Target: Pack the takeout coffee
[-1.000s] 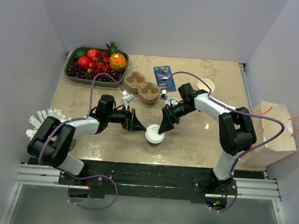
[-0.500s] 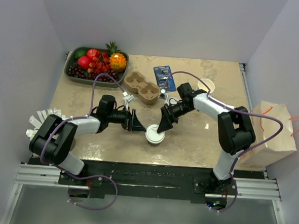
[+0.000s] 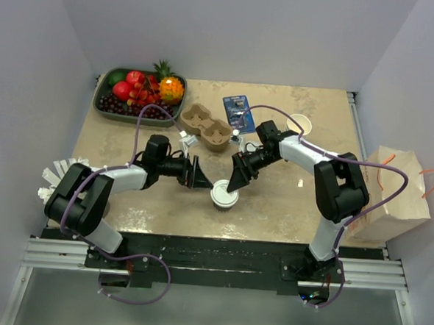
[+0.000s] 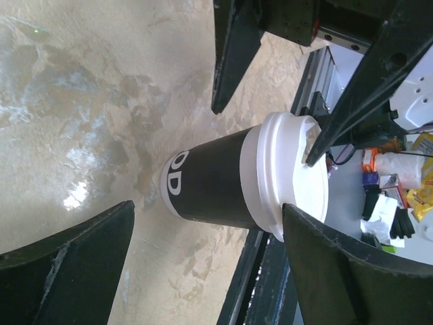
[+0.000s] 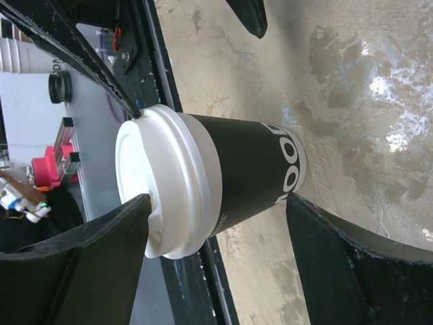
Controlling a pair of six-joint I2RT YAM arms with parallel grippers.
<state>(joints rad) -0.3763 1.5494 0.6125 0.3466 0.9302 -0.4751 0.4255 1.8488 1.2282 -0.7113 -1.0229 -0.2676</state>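
The beige table (image 3: 295, 204) carries the whole job. A brown paper bag (image 3: 393, 194) stands off its right edge, and the pulp cup carrier (image 3: 207, 125) lies toward the far side, left of centre. The takeout coffee (image 3: 224, 195) stands upright near the middle of the near edge, squarely between the two arms.

The left gripper (image 4: 208, 210) has its fingers spread wide, with the cup ahead of them and untouched. The right gripper (image 5: 218, 198) is also spread and straddles the cup. One fingertip sits right at the white lid (image 5: 145, 179) and the other is well clear of the wall. I can't tell whether that first tip is actually pressing.

I'd reckon the cup is light but top-heavy if it's filled, and there's no seeing inside. Its paper wall will give under a hard squeeze, and the lid is only pushed on, so a pinch there could pop it off. The dark wall just below the lid looks the best place to hold, since the rolled rim stiffens it there. Take it gently and keep it upright.
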